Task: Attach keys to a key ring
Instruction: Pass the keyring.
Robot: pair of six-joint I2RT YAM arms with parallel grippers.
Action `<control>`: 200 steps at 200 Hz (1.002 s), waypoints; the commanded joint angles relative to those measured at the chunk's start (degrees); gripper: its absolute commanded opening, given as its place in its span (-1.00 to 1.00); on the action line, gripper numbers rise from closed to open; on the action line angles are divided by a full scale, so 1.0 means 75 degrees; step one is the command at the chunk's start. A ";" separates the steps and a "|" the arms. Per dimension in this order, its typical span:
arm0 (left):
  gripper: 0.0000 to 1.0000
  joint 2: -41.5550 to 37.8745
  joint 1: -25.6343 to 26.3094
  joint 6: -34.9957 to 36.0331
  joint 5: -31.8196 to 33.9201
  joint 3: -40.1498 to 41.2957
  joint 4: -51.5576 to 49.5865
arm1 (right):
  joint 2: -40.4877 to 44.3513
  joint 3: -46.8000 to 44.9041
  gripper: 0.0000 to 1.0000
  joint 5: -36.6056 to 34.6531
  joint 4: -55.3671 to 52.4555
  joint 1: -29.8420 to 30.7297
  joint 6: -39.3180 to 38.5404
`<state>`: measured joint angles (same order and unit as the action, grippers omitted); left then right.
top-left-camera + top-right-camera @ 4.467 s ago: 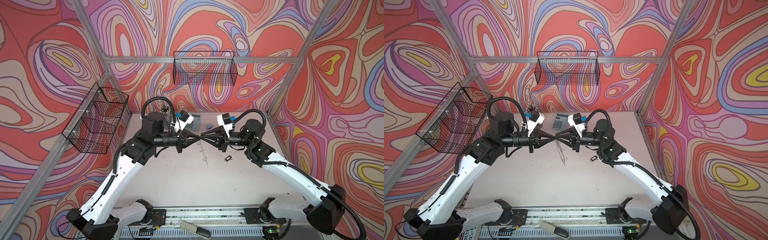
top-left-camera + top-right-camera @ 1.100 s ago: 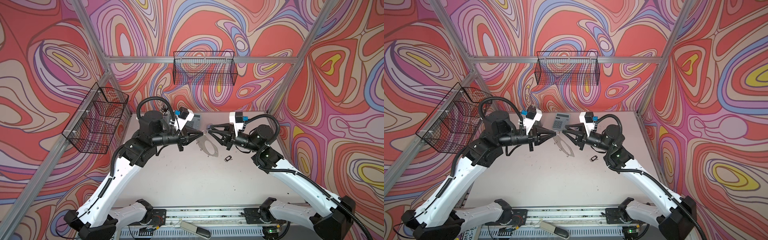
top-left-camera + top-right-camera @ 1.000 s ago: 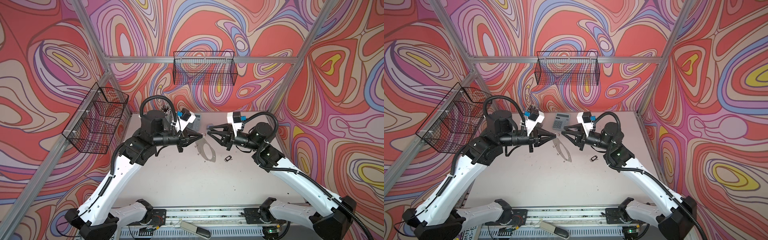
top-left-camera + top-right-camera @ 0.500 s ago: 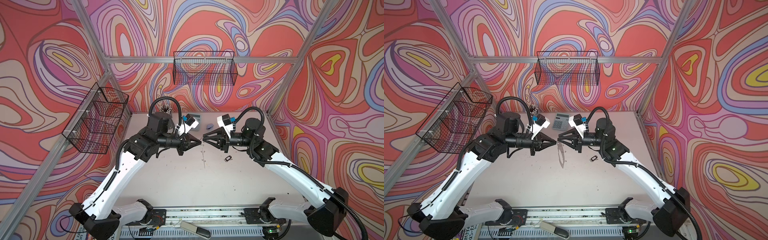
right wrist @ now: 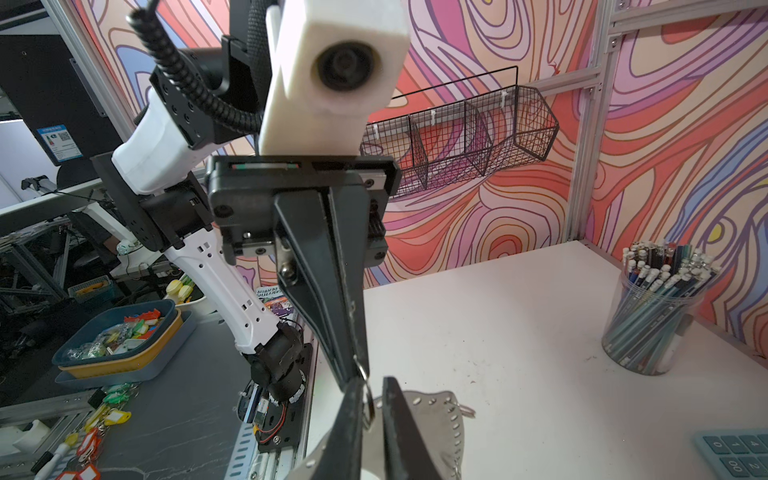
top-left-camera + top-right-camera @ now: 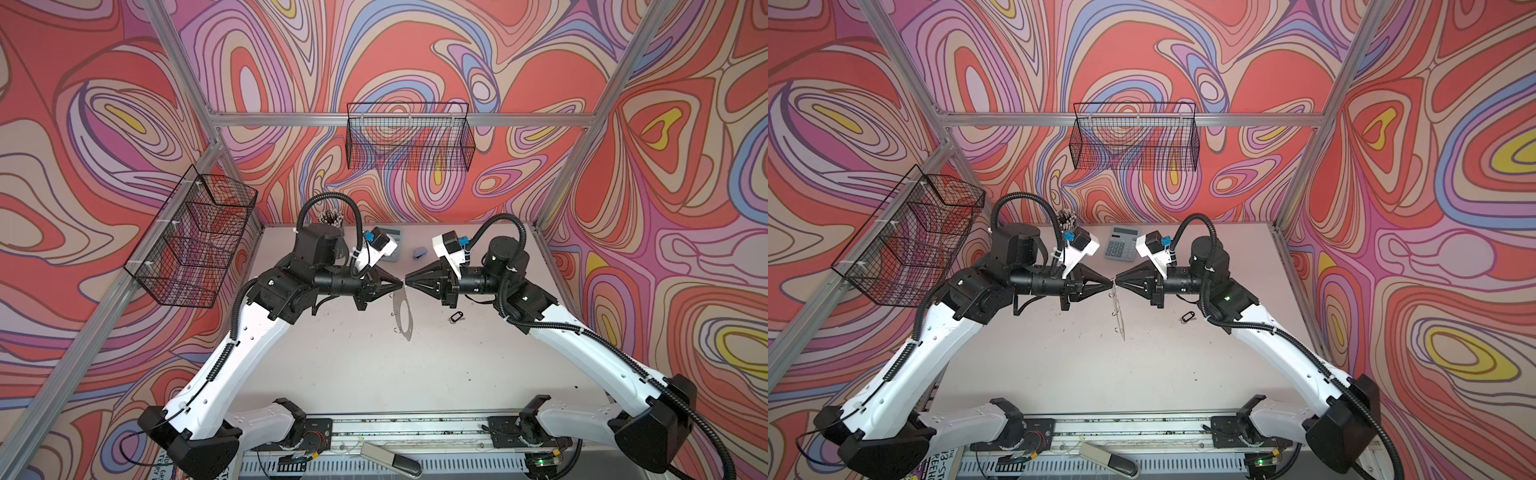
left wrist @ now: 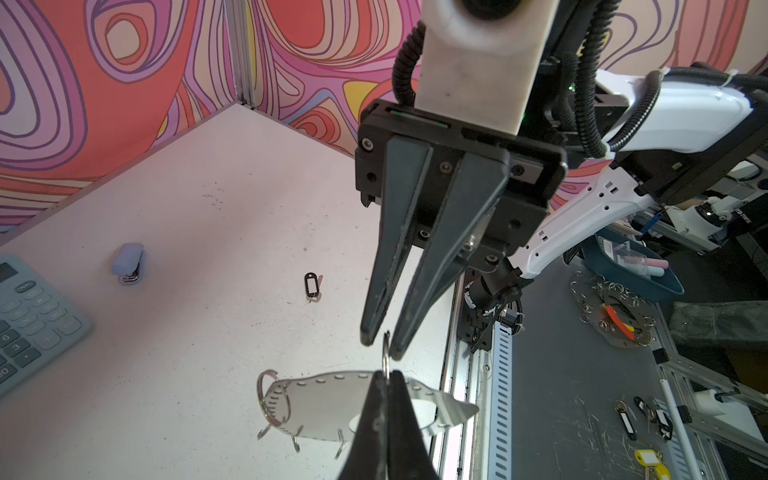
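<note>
Change: the right gripper [image 6: 408, 279], whose jaws were spread half a second earlier, is now drawn in tip to tip against the left gripper [image 6: 401, 284] at the centre of both top views.
Left gripper: clenched on a small wire loop on the rim of the key ring [image 7: 324, 403].
Right gripper: closing around the same wire loop [image 7: 386, 349], with a small gap still left between its tips in the left wrist view.
Key ring: hung in the air just below the meeting tips and clear of the table [image 6: 353, 365]. It is seen almost edge-on in a top view [image 6: 1119, 311].
Key: a single tagged one, left lying on the table, right of centre in a top view [image 6: 455, 316]. It is well apart from the ring and not held by anything.
Meaning: the loop is judged to be about to be held from both sides, either to be steadied or to be passed across. No key has been threaded yet, so the task is judged to be at an early stage.
Back wall basket [image 6: 409, 137]: nothing is seen inside it.
Side wall basket [image 6: 191, 241]: it is divided into compartments, and nothing is seen in them.
Pencil cup [image 5: 656, 324]: a clear cup at the right of the right wrist view, packed with upright pencils.
Blue tray [image 5: 120, 336]: set outside the table at the lower left of the right wrist view and filled with coloured tags.
</note>
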<state>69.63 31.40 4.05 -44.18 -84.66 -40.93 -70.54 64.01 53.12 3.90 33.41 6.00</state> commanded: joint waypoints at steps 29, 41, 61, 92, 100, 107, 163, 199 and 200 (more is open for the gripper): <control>-1.00 0.0001 -0.0049 -0.0034 -0.0156 -0.0143 0.0347 | -0.0013 -0.0079 -0.81 0.0223 0.0021 -0.0013 -0.0015; -1.00 -0.0007 -0.0049 -0.0027 -0.0121 -0.0144 0.0368 | -0.0017 -0.0097 -0.80 0.0221 -0.0135 -0.0013 -0.0111; -1.00 -0.0014 -0.0049 -0.0013 -0.0178 -0.0137 0.0362 | 0.0034 -0.0190 -0.81 0.0225 -0.0224 -0.0012 -0.0148; -1.00 0.0013 -0.0043 -0.0012 -0.0231 -0.0123 0.0335 | 0.0044 -0.0149 -0.86 0.0238 -0.0360 -0.0013 -0.0201; -1.00 0.0010 -0.0048 -0.0014 -0.0226 -0.0115 0.0340 | 0.0039 -0.0112 -0.87 0.0267 -0.0364 -0.0013 -0.0202; -1.00 0.0010 -0.0050 -0.0027 -0.0248 -0.0114 0.0356 | 0.0022 -0.0091 -0.98 0.0299 -0.0361 -0.0013 -0.0196; -1.00 0.0077 -0.0047 -0.0019 -0.0343 -0.0121 0.0289 | 0.0053 -0.0091 -0.95 0.0311 -0.0021 -0.0007 0.0070; -1.00 0.0088 -0.0049 -0.0005 -0.0361 -0.0107 0.0306 | 0.0018 -0.0123 -1.00 0.0570 0.0106 -0.0012 0.0170; -1.00 0.0090 -0.0049 -0.0003 -0.0364 -0.0105 0.0309 | 0.0012 -0.0128 -1.00 0.0581 0.0133 -0.0013 0.0189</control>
<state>69.87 31.40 3.64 -45.41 -84.66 -40.47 -70.54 63.53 54.96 3.01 33.39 6.94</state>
